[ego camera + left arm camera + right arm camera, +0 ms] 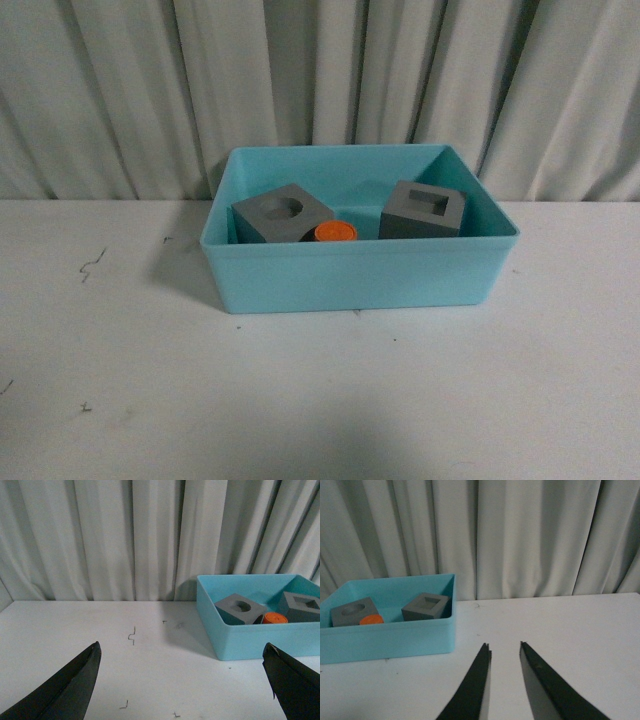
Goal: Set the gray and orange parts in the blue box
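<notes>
Since both gray cubes (283,218) (424,211) and the orange cylinder (335,232) already sit inside the blue box (360,275), the sorting looks finished; the left claw (182,680) hangs wide open and empty, the box ahead and off to one side; the right claw (505,680), nearly closed, grips nothing, likewise well clear above the white table (320,400).

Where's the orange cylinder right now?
Front view: the orange cylinder sits inside the blue box, by its near wall, next to the round-recess gray cube.
</notes>
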